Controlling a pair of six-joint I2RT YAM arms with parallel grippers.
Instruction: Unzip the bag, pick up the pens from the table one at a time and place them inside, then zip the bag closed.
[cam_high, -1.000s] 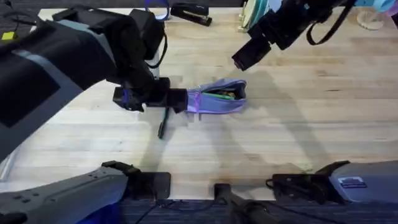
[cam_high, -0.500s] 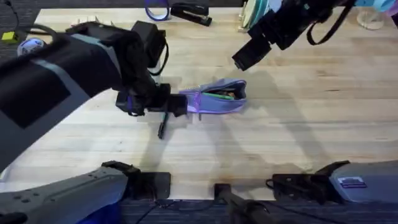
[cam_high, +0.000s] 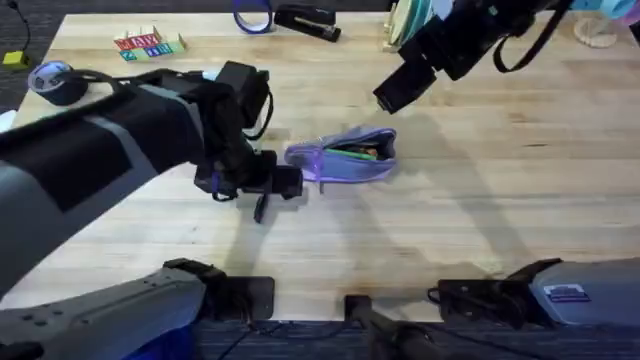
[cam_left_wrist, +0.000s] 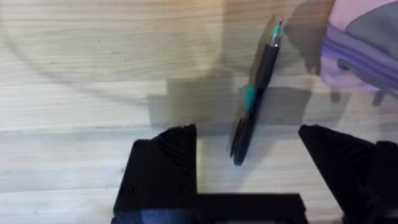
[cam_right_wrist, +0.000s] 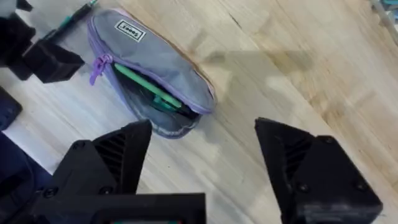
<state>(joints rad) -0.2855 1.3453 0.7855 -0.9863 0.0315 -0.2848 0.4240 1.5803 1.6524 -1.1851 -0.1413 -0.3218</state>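
Left arm is reaching over the table (cam_high: 480, 230) from the lower left, its left gripper (cam_high: 262, 185) hanging low over the black pen (cam_high: 262, 205). In the left wrist view the left gripper (cam_left_wrist: 249, 146) is standing with fingers (cam_left_wrist: 165, 155) wide apart and nothing between the pads. The black pen (cam_left_wrist: 254, 96), with a teal band at mid-barrel, is lying flat on the wood inside that gap, its near end between the fingertips and its long axis running away from the wrist, roughly crosswise to the closing line. Judgement: the fingers are already straddling the barrel; the next move is looking like a short descent and a close near the pen's middle. Left arm is clearly the nearer one.

Just right of the pen, the bag (cam_high: 345, 158) is lying on its side near table centre, apart from the pen. Its zipper is open: the right wrist view is showing the bag (cam_right_wrist: 158, 68) gaping, with the green pen (cam_right_wrist: 146, 90) lying lengthwise inside. So one pen is in, one is on the table.

Further right, the right gripper (cam_high: 400, 88) is hovering above and beyond the bag, well clear of it. The right gripper (cam_right_wrist: 199, 162) is holding its fingers spread, empty.
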